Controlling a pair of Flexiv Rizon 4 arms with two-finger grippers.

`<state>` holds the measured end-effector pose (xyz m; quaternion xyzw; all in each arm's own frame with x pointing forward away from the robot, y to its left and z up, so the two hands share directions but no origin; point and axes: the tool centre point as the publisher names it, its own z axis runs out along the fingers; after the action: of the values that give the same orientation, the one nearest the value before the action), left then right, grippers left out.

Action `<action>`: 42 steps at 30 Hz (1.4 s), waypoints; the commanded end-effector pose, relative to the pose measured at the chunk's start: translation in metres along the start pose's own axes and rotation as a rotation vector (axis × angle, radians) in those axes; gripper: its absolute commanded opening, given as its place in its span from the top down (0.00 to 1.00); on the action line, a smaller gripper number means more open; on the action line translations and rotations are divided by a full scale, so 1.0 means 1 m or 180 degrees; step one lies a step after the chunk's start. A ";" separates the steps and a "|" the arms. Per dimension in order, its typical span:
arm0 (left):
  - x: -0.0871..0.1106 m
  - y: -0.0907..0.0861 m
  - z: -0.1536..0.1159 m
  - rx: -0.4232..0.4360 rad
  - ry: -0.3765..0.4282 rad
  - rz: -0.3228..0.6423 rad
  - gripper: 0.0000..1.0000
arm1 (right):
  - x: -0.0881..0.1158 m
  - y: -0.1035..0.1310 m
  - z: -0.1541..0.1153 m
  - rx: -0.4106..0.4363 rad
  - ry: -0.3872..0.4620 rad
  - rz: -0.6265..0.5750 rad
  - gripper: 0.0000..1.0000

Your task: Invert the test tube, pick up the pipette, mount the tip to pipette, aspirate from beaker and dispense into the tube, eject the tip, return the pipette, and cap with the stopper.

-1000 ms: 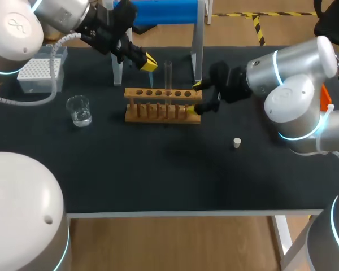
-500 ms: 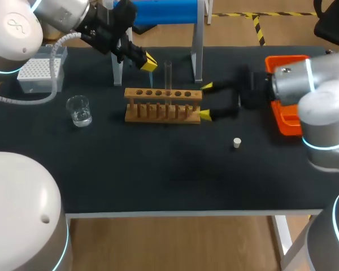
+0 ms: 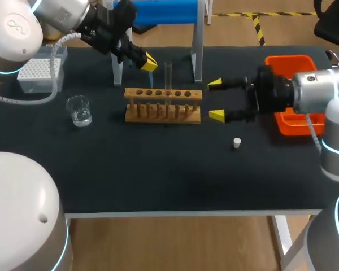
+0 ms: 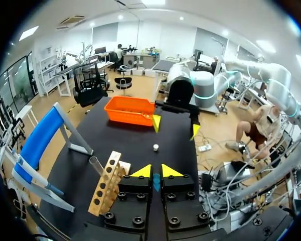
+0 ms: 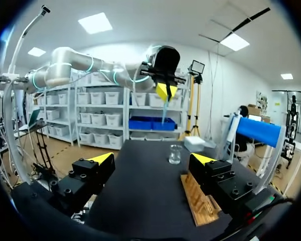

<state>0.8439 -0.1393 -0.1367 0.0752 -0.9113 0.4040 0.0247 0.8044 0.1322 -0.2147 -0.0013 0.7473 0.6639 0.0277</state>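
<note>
A: ok so where's everything sitting rn? I'm stood by the table [image 3: 158,175] but the arms block half of it.

B: The rack [image 3: 163,106] is about mid-table. The tube [image 3: 168,73] stands upright in one of its middle holes. The beaker [image 3: 79,110], with a bit of clear liquid in it, is off the rack's left end and well apart from it. The tip box [image 3: 38,70] is further back, in the left corner.

A: and the grippers?

B: The left gripper [image 3: 148,61] hangs in the air over the back of the table, near the rack's left part, clear of the rack and tube. Its fingers are pressed close and pinch the pipette [image 5: 164,111], whose thin bluish end pokes out below the yellow tips. The right gripper [image 3: 217,99] hangs well above the table just past the rack's right end. Its fingers are spread wide, holding nothing, and there's a gap between them and the rack.

A: stopper?

B: The little white stopper [image 3: 236,143] lies loose on the table near the right gripper, on the front-edge side. The orange tray [image 3: 286,123] is at the right edge, partly under the right arm.

A: any labels you can read?

B: nah, any print is too small to make out from here.
</note>
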 end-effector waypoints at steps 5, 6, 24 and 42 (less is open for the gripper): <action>0.000 -0.001 -0.001 -0.0016 0.0007 -0.0003 1.00 | -0.003 0.016 0.028 -0.0205 0.0169 -0.0056 0.00; 0.000 -0.001 -0.001 -0.0016 0.0007 -0.0003 1.00 | -0.004 0.017 0.032 -0.0215 0.0179 -0.0057 0.00; 0.000 -0.001 -0.001 -0.0016 0.0007 -0.0003 1.00 | -0.033 0.043 0.106 -0.0349 0.0347 0.0266 0.00; 0.000 -0.001 -0.001 -0.0016 0.0007 -0.0003 1.00 | -0.026 0.056 0.141 -0.0381 0.0402 0.0167 0.06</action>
<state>0.8438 -0.1395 -0.1369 0.0753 -0.9113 0.4042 0.0242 0.8314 0.2706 -0.1742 -0.0252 0.7055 0.7073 -0.0367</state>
